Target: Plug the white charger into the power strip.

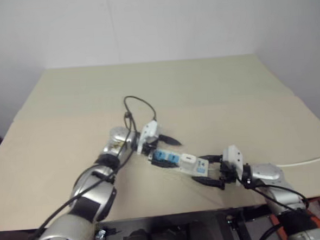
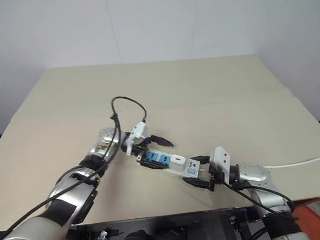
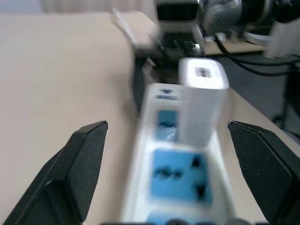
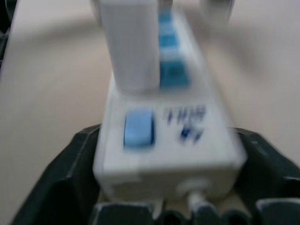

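While it lies flat on the tan table (image 1: 212, 89), the power strip (image 1: 176, 162) runs its long axis between the two grippers, white with blue socket faces. From it the white charger (image 1: 187, 162) stands upright, a small rounded block. At the cord end, the right gripper (image 1: 213, 173) brackets it with spread fingers; the left gripper (image 1: 160, 144) is released, fingers wide apart.

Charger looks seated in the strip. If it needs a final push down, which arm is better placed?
Left, probably. The left gripper is open and free beside the white charger, which stands upright in the power strip. The right gripper straddles the strip's cord end, so it is better left steadying it.
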Tool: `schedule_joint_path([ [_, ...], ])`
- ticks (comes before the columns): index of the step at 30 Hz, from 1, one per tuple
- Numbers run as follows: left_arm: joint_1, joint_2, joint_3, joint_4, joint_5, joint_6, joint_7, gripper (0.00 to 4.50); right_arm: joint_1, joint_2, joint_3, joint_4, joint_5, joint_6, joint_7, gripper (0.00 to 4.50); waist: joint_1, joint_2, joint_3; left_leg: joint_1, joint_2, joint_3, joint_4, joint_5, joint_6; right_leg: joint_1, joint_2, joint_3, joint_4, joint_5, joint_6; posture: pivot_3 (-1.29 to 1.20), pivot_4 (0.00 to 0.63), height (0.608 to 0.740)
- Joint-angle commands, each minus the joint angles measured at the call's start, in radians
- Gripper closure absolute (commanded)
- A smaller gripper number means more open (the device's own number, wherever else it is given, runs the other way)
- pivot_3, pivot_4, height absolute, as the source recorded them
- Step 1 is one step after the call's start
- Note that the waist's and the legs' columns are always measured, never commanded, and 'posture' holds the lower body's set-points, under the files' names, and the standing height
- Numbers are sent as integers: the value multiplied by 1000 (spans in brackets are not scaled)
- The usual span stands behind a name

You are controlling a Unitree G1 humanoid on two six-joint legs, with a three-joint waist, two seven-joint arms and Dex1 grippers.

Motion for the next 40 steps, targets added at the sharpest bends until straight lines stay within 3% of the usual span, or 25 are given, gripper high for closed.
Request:
schedule_joint_path([
  [1,-5,69,52,-72,-67,40,-2,0,16,-3,-17,-5,15,-19,17,36,1,0,0,-1,0,0,0,0,0,-2,0,0,0,0,0,0,150,740],
  [5,44,176,84,-92,-45,11,-2,0,61,-52,-82,-68,47,-19,34,36,8,1,1,-10,-1,0,1,0,0,-11,0,0,1,1,-1,0,150,740],
  [11,168,383,117,-171,-50,-1,-2,0,244,-220,-278,-207,154,-3,102,36,26,3,4,-23,-1,1,2,0,-1,-25,0,0,2,1,-2,0,150,740],
  [17,299,507,172,-317,-79,27,-2,0,383,-295,-461,-294,195,-31,122,36,30,4,5,-23,0,1,1,0,-1,-24,-1,0,1,1,-2,0,150,740],
  [23,360,509,224,-397,-60,55,-2,0,420,-294,-494,-324,184,-32,118,36,34,4,5,-22,0,3,2,0,-1,-23,-1,0,2,2,-3,0,150,740],
  [31,348,480,259,-419,-26,91,-2,0,434,-286,-483,-363,181,-12,80,36,34,4,5,-22,0,4,2,0,-1,-23,-1,0,2,2,-3,0,150,740],
  [40,321,516,268,-387,-21,111,-2,0,451,-274,-459,-445,171,37,-1,36,31,4,5,-22,0,4,2,0,-1,-23,-1,0,2,2,-3,0,150,740],
])
